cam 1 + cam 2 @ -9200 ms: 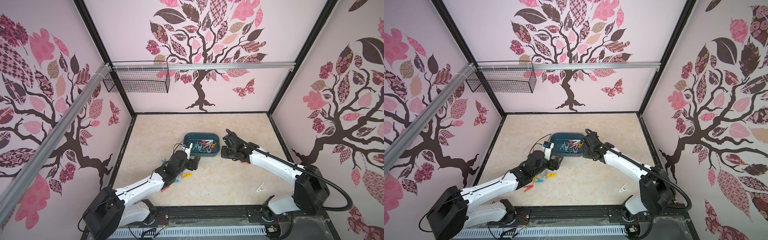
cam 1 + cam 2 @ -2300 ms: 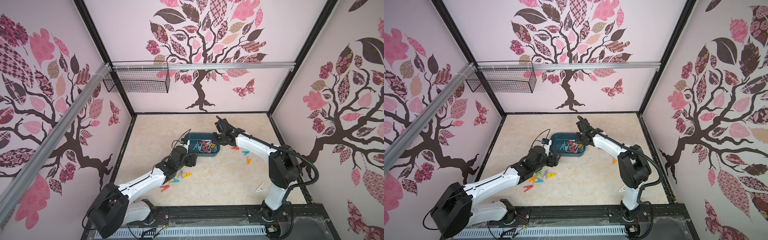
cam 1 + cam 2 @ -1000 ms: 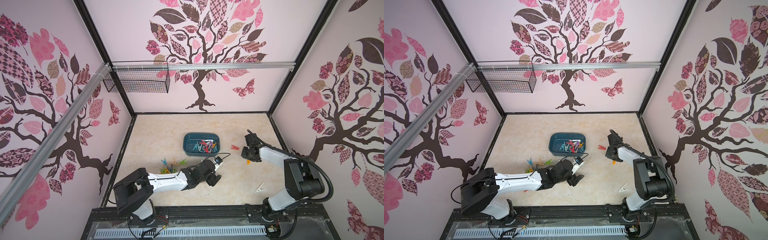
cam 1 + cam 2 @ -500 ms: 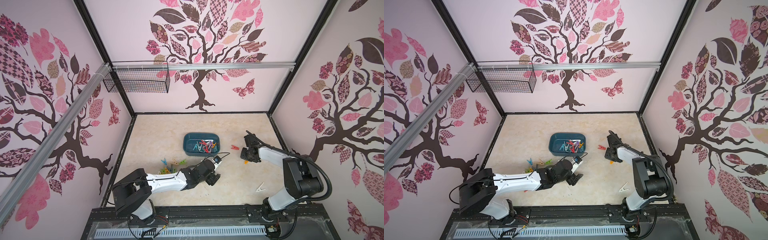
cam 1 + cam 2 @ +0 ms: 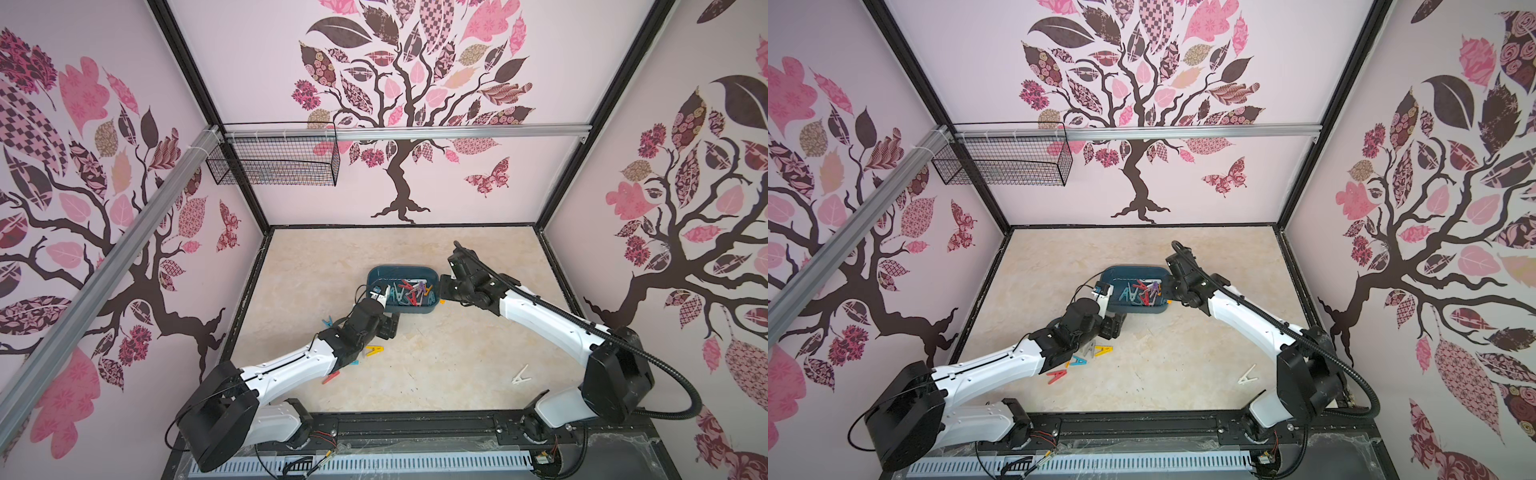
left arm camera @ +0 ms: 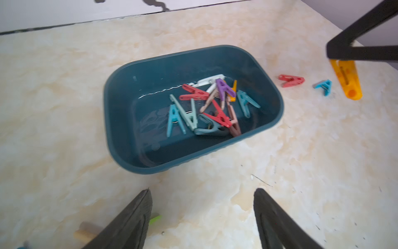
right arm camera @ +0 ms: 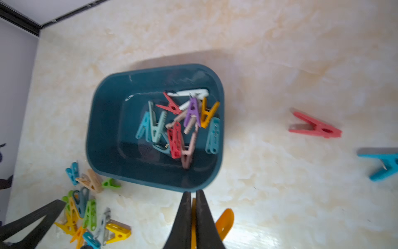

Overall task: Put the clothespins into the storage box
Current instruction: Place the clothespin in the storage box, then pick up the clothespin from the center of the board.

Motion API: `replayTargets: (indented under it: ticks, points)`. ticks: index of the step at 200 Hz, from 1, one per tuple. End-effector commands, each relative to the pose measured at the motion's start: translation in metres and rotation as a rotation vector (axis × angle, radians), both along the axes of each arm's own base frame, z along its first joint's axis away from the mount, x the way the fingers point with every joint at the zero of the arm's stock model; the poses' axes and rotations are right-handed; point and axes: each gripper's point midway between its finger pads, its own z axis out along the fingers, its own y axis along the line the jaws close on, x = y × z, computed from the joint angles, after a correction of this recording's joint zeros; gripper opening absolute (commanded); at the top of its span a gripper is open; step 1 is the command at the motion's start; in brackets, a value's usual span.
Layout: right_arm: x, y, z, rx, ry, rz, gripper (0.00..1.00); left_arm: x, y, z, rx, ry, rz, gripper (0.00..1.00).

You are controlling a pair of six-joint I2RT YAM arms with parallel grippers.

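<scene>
The storage box, a dark teal tub, sits mid-table and shows in both top views. Several clothespins lie heaped in its right half. My right gripper hangs just outside the box's right end and is shut on an orange clothespin, which also shows in the left wrist view. At the box's near-left corner my left gripper is open and empty above bare table. Loose clothespins lie piled under the left arm. A red clothespin and a teal clothespin lie to the right of the box.
A white clothespin lies alone near the table's front right. A black wire basket hangs on the back-left rail, well above the table. Walls close in the table on three sides.
My right gripper has shut on the orange clothespin and moved left to the box's right end. The left arm has swung back from mid-table to the box's near-left corner.
</scene>
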Motion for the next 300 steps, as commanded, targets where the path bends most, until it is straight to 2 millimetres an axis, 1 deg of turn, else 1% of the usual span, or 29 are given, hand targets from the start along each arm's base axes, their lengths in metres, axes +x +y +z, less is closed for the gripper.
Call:
replayTargets:
  ticks: [1,16,27,35,43,51,62,84,96,111,141,155,172,185,198,210,227,242,279,300]
  points:
    - [0.014,0.015,-0.021,0.003,0.049,0.011,0.08,-0.003,0.014,-0.008,-0.079,0.052,0.067,0.78]
    - [0.024,0.021,-0.028,-0.008,0.05,0.019,0.09,-0.006,0.016,-0.008,-0.078,0.059,0.065,0.78]
    - [0.031,0.025,-0.032,-0.022,0.05,0.023,0.11,-0.007,0.018,-0.009,-0.074,0.064,0.067,0.78]
    - [0.036,0.026,-0.034,-0.035,0.05,0.022,0.15,-0.008,0.018,-0.01,-0.075,0.065,0.068,0.78]
    - [0.039,0.026,-0.035,-0.047,0.051,0.021,0.21,-0.008,0.018,-0.01,-0.073,0.067,0.068,0.77]
    - [0.041,0.025,-0.034,-0.062,0.049,0.017,0.28,-0.008,0.017,-0.009,-0.075,0.066,0.063,0.77]
    - [0.043,0.021,-0.029,-0.074,0.031,0.01,0.33,-0.008,0.013,-0.007,-0.077,0.064,0.039,0.77]
    - [0.042,0.007,-0.021,-0.089,0.011,-0.016,0.36,-0.009,0.002,0.0,-0.089,0.047,-0.014,0.77]
    - [0.041,-0.012,-0.02,-0.1,0.014,-0.049,0.36,-0.011,-0.007,0.004,-0.088,0.028,-0.05,0.77]
    - [0.04,-0.043,-0.024,-0.111,0.021,-0.112,0.36,-0.017,-0.024,0.01,-0.064,-0.006,-0.115,0.77]
    - [0.03,-0.118,-0.049,-0.181,0.084,-0.272,0.37,-0.029,-0.063,0.015,0.003,-0.047,-0.254,0.77]
    - [0.023,-0.148,-0.059,-0.218,0.099,-0.341,0.38,-0.034,-0.081,0.012,0.023,-0.056,-0.308,0.77]
    - [0.018,-0.176,-0.071,-0.221,0.115,-0.407,0.38,-0.04,-0.099,0.005,0.057,-0.05,-0.363,0.77]
    - [0.015,-0.189,-0.079,-0.226,0.139,-0.433,0.39,-0.044,-0.114,0.0,0.077,-0.042,-0.407,0.77]
    - [0.015,-0.194,-0.086,-0.237,0.156,-0.436,0.4,-0.048,-0.125,-0.006,0.085,-0.02,-0.439,0.77]
    - [0.015,-0.194,-0.093,-0.245,0.169,-0.433,0.41,-0.051,-0.133,-0.007,0.072,-0.005,-0.454,0.77]
    - [0.014,-0.195,-0.104,-0.249,0.194,-0.44,0.41,-0.053,-0.137,-0.01,0.062,0.014,-0.465,0.77]
    - [0.012,-0.195,-0.113,-0.249,0.215,-0.443,0.41,-0.055,-0.138,-0.011,0.059,0.019,-0.467,0.77]
    - [0.008,-0.198,-0.127,-0.263,0.238,-0.45,0.39,-0.056,-0.133,-0.013,0.074,0.024,-0.46,0.77]
    - [0.004,-0.199,-0.133,-0.266,0.251,-0.45,0.36,-0.057,-0.132,-0.015,0.076,0.028,-0.455,0.77]
